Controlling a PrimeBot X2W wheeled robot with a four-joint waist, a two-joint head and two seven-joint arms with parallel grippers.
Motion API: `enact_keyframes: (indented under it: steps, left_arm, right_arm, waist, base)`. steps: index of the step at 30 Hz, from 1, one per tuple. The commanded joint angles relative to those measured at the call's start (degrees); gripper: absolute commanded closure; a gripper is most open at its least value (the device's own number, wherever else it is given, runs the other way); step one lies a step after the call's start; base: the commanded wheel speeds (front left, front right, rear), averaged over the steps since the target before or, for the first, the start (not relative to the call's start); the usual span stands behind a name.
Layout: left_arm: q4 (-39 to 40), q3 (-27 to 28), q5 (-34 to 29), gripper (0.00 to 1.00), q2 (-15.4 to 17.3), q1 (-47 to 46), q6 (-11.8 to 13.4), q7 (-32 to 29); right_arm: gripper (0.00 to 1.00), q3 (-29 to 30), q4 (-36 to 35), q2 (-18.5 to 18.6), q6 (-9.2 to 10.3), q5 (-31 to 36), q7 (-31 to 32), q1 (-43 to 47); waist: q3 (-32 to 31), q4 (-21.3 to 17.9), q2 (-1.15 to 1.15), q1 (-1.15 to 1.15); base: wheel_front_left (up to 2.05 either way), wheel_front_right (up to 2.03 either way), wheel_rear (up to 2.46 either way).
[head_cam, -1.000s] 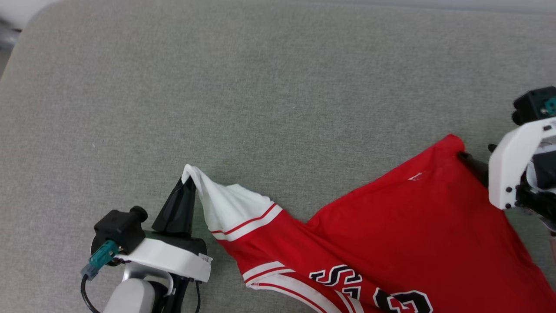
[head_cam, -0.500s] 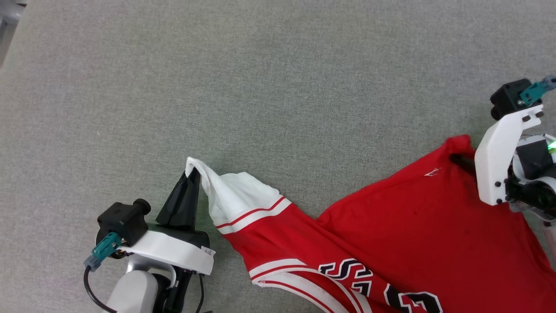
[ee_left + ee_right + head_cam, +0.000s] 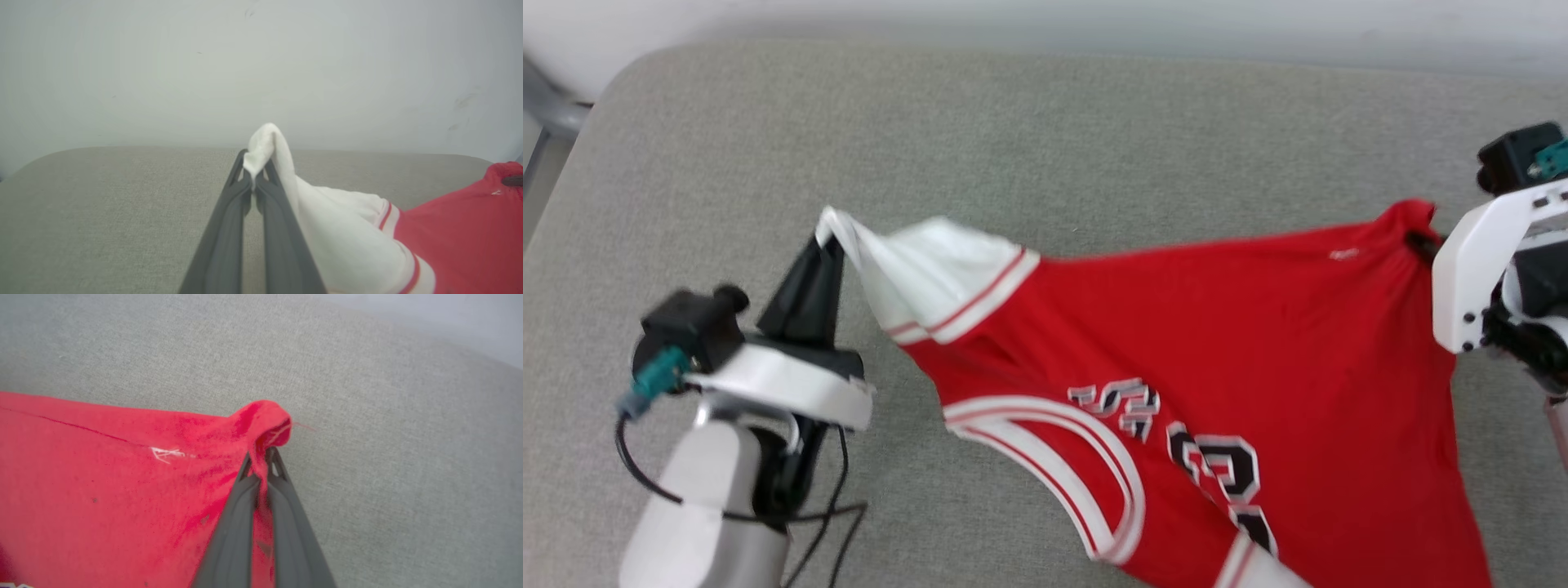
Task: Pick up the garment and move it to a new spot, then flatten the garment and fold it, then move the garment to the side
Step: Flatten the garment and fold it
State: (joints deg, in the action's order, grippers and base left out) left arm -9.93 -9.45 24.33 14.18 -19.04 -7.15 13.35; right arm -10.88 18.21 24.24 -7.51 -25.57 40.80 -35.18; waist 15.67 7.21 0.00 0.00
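The grey padded surface (image 3: 1094, 122) spans nearly the whole head view, with a strip of pale wall (image 3: 1045, 20) along the top edge that was out of frame half a second ago, so the camera itself has shifted. Across the middle and lower right hangs the garment (image 3: 1217, 343), and this is where the real change lies. A second ago it lay slack with a deep dip between its two ends; now its upper edge runs almost straight from the left of centre to the right edge of the frame, with the rest draping down toward the lower right, slightly blurred. The left gripper (image 3: 827, 241), at mid-left, has kept its jaws clamped on a white fold of the sleeve, which the left wrist view shows pinched at the tips (image 3: 255, 179). The right gripper (image 3: 1421, 243), at the right edge, stood wide around the red corner a second ago and has since clenched on it; the right wrist view shows the bunched red cloth nipped between its closed fingers (image 3: 261, 457). I take it both ends are now secured and the lift for carrying the garment to a new spot has begun, with flattening and folding still to come. Smaller marks are the white trim (image 3: 980, 286) with red stripes below the left grip, the black letters (image 3: 1119, 404) toward the lower centre, and a tiny white mark (image 3: 167, 453) near the red corner.
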Motion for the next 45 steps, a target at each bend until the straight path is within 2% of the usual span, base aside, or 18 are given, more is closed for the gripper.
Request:
enact_keyframes:
  steps: [1,6,15,28,31,35,45]
  left_arm:
    - [-0.2,0.4,-0.1,1.0,0.8,-3.2,0.0,-1.0]
    - [-2.5,1.3,1.4,1.0,2.1,-13.2,-0.1,-4.1]
    - [-14.2,-0.3,3.4,1.0,3.5,-35.1,-0.2,-7.2]
    - [-29.8,-2.0,0.5,1.0,10.3,-64.6,-0.3,-6.1]
    - [-31.3,-2.5,0.6,1.0,11.0,-67.7,-0.3,-5.9]
    - [-34.1,-3.7,1.2,1.0,12.1,-73.6,-0.3,-6.0]
    - [-37.8,-4.8,5.3,1.0,11.0,-73.1,-0.3,-3.2]
  right_arm:
    - [1.0,1.2,0.6,-0.6,0.04,1.4,-1.5,-1.9]
    - [1.0,4.5,2.3,-2.1,0.04,5.6,-5.9,-6.6]
    - [1.0,9.5,4.5,-3.8,0.05,11.9,-12.9,-19.3]
    - [1.0,12.5,11.4,-7.7,0.08,18.1,-23.0,-42.1]
    - [1.0,12.6,12.7,-8.0,0.08,18.9,-24.2,-45.0]
    - [1.0,13.0,15.7,-9.2,0.08,20.2,-26.8,-51.2]
    - [1.0,11.6,23.8,-11.5,0.07,20.9,-31.7,-55.5]
  waist:
    - [-2.2,-1.8,0.0,0.0]
    - [-3.5,-3.2,0.0,0.0]
    - [-0.6,-4.4,0.0,0.0]
    - [7.8,-7.4,0.0,0.0]
    - [9.7,-7.7,0.0,0.0]
    - [15.2,-7.8,0.0,0.0]
    - [22.0,-7.0,0.0,0.0]
  base:
    - [0.0,0.0,0.0]
    - [0.0,0.0,0.0]
    - [0.0,0.0,0.0]
    - [0.0,0.0,0.0]
    - [0.0,0.0,0.0]
    - [0.0,0.0,0.0]
    - [0.0,0.0,0.0]
